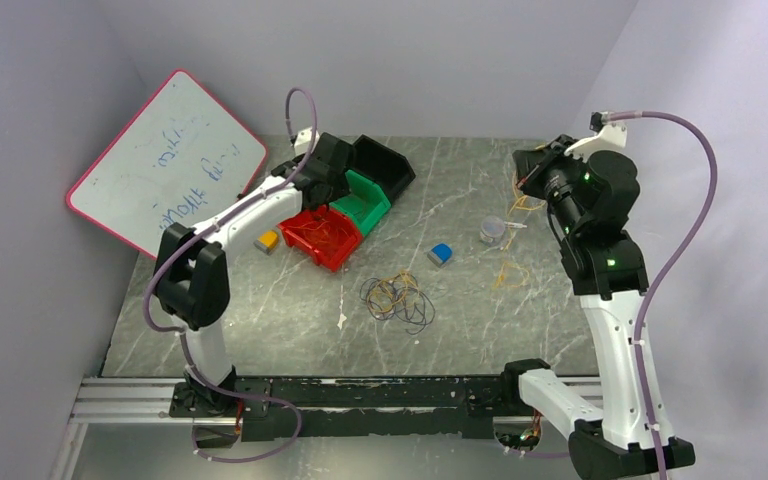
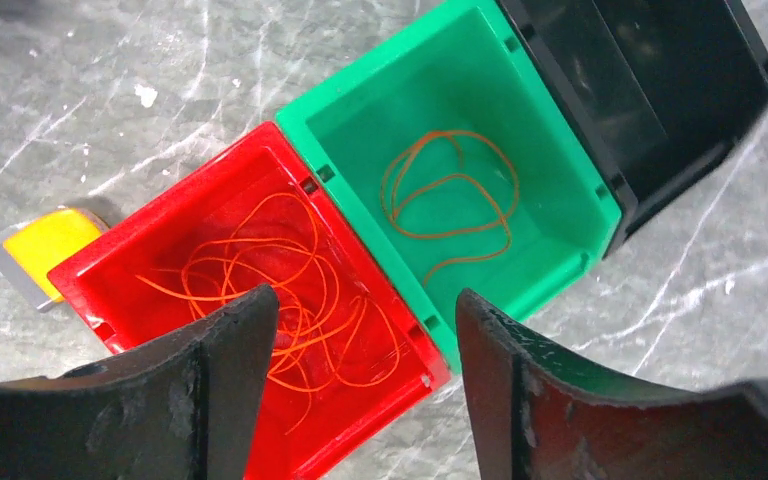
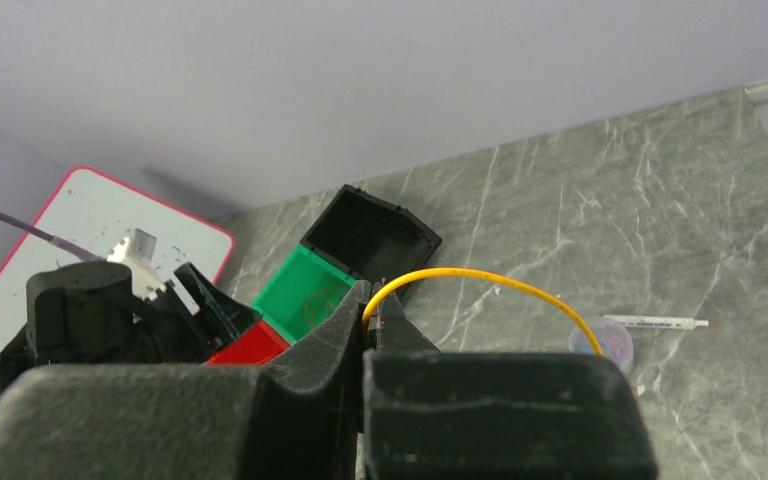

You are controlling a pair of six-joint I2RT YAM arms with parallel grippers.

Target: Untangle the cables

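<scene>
Grey marbled table point(image 1: 520, 320) is recorded, a whiteboard point(image 1: 165, 160) leant at its left. Black bin point(image 2: 660, 90), green bin point(image 2: 360, 130) and red bin point(image 2: 160, 205) are set in a touching row. The left gripper point(image 2: 365, 310) is held spread wide above them, nothing between its fingers. The right gripper point(image 3: 368, 322) is pinched closed on a yellow cable point(image 3: 490, 276), raised off the table. Orange cables point(image 2: 280, 290) are coiled in the red and green bins; a mixed tangle point(image 1: 397, 297) is left mid-table

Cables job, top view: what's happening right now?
The right gripper is shut on a thin yellow cable, held raised above the table. The left gripper hangs open over the red plastic bin and green plastic bin, each holding orange cables. A tangled clump of dark and orange cables lies mid-table.
</scene>
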